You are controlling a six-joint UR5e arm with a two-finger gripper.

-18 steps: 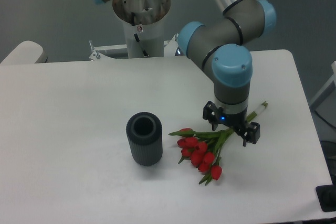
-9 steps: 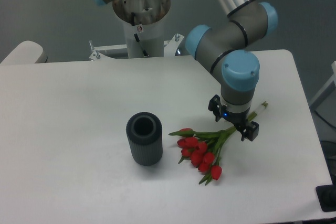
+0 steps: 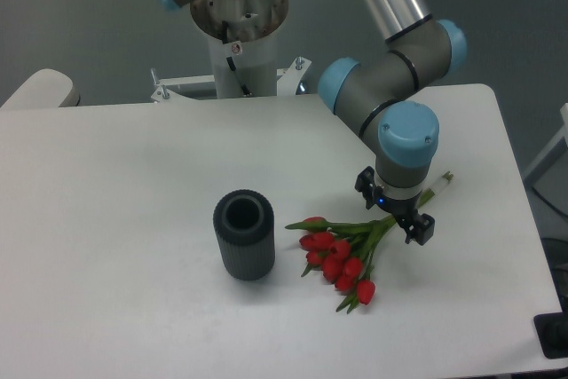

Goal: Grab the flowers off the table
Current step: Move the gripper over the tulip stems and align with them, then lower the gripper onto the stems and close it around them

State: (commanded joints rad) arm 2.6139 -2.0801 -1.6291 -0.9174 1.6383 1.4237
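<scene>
Flowers: the flowers [image 3: 342, 255] are lying flat on the table [image 3: 133, 175], toward its right side, red heads fanning down and to the left while the pale stems are running up and to the right.
Gripper: the gripper [image 3: 396, 214] is hanging low over the stems, just past the leaves, its two dark fingers sitting on either side of the stem bundle.
Jaws: they are standing apart, straddling the stems — nothing is looking pinched yet, though whether the tips are touching the tabletop cannot be told from this angle.
Step in hand: judging by the pose, the arm is lining up for a grasp on the stems, so the pick is not yet made.
Neighbour: a dark ribbed cylinder [image 3: 243, 235] is standing upright to the left of the blooms, near them but apart.
Risk, thin stems: the bundle is narrow, so closing off-centre is likely to catch only a few stems and let the rest slide out.
Risk, balance: the heads are lying well away from the grasp point — on lifting, the bunch may be drooping or rotating in the fingers.
Risk, table: descending too far could be jamming the fingertips into the surface.
</scene>
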